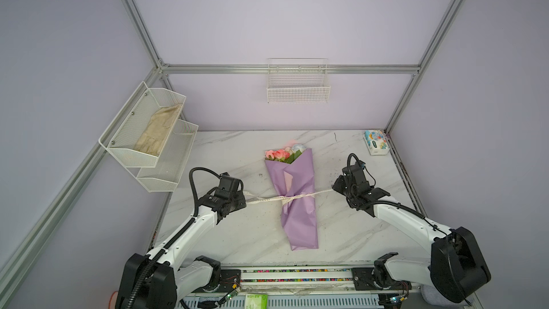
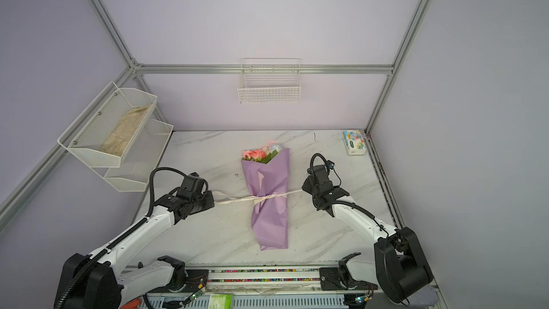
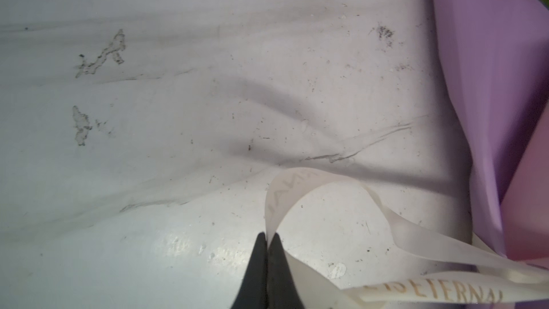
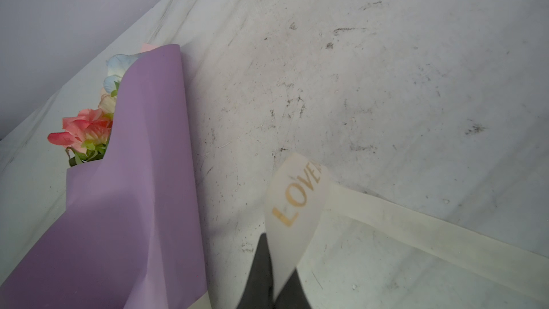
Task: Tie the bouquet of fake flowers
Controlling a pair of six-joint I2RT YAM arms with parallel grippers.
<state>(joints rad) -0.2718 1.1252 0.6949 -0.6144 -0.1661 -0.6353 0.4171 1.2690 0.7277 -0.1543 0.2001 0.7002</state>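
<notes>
The bouquet of fake flowers lies in a lilac paper cone on the marble table, with pink, white and pale blue blooms at the far end. A cream lettered ribbon crosses the cone's narrow waist and is stretched out to both sides. My left gripper is shut on the ribbon's left end, left of the cone. My right gripper is shut on the right end, right of the cone.
A tissue pack sits in the table's far right corner. A white wire basket hangs on the back wall. On the left wall a two-tier mesh shelf holds a cream cloth. The arm bases stand along the front edge.
</notes>
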